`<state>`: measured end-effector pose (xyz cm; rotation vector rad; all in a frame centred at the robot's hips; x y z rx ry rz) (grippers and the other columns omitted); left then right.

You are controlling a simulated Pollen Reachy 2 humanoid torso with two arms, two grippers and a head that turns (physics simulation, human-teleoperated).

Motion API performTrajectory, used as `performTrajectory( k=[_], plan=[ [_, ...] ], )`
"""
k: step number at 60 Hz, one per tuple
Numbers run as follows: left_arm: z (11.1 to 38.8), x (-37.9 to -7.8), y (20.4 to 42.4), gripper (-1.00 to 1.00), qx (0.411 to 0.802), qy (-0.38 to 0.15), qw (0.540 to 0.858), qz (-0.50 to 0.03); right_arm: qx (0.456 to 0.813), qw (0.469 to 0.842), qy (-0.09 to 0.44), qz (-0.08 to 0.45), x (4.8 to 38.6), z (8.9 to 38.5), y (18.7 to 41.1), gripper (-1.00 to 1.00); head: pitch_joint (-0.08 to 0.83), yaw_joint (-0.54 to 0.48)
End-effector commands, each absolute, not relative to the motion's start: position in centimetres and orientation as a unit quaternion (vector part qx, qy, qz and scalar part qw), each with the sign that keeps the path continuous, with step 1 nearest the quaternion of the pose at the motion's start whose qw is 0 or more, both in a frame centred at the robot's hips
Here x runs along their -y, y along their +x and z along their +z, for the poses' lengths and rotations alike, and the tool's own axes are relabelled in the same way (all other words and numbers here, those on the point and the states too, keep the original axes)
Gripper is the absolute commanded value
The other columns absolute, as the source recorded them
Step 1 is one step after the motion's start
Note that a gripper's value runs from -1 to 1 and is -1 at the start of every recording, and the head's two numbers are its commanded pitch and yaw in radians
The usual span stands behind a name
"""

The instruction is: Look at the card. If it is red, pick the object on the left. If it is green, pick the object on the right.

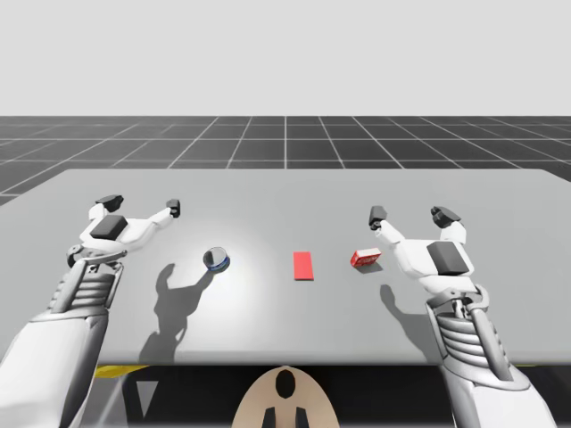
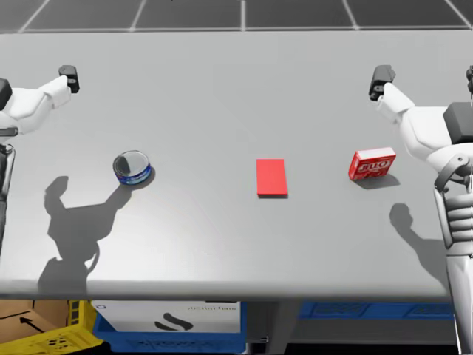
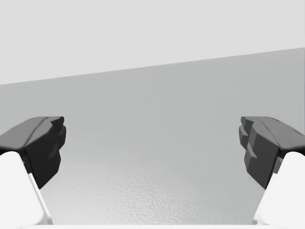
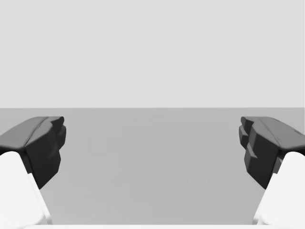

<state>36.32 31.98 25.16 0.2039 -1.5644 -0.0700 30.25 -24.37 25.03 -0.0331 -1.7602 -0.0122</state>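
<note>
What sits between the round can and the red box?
The red card, lying flat, touching neither blue can nor red box, per the head view.

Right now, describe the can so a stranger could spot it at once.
On the grey table, find the flat red card in the middle. Left of it stands a short blue can with a silvery top. It alone is round; the box opposite is red.
</note>
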Motion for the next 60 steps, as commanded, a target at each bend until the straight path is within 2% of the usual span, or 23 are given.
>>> performTrajectory(
  k=[1,6,14,26,35,38,46,57,60],
  plan=[
    [25.1,-31.9,36.4,-1.00,0.702,0.092,0.706,-0.032,0.771,0.637,-0.012,-0.006,24.3,25.0,30.2,-1.00,0.698,0.10],
    [25.0,-31.9,36.4,-1.00,0.701,0.092,0.707,-0.032,0.771,0.637,-0.012,-0.005,24.2,25.1,30.1,-1.00,0.693,0.18],
    [25.0,-31.9,36.4,-1.00,0.701,0.090,0.707,-0.032,0.771,0.636,-0.011,-0.007,24.2,25.1,30.1,-1.00,0.684,0.25],
    [25.1,-31.8,36.3,-1.00,0.703,0.086,0.705,-0.033,0.770,0.637,-0.011,-0.008,24.2,24.9,30.1,-1.00,0.673,0.30],
    [25.5,-31.4,35.8,-1.00,0.702,0.063,0.709,-0.035,0.770,0.638,-0.011,-0.008,24.2,24.8,30.1,-1.00,0.672,0.30],
    [25.9,-31.0,35.1,-1.00,0.695,0.042,0.716,-0.041,0.769,0.639,-0.011,-0.009,24.2,24.7,30.1,-1.00,0.671,0.30],
    [28.2,-29.9,31.1,-1.00,0.685,-0.048,0.725,-0.059,0.766,0.643,-0.014,-0.009,24.3,24.2,30.3,-1.00,0.671,0.31],
    [27.5,-27.7,27.0,-1.00,0.649,-0.097,0.743,-0.133,0.763,0.646,-0.015,-0.009,24.3,23.9,30.4,-1.00,0.674,0.32],
    [27.0,-27.6,26.5,-1.00,0.639,-0.094,0.751,-0.142,0.763,0.646,-0.015,-0.009,24.3,23.9,30.4,-1.00,0.674,0.32]
  ],
)
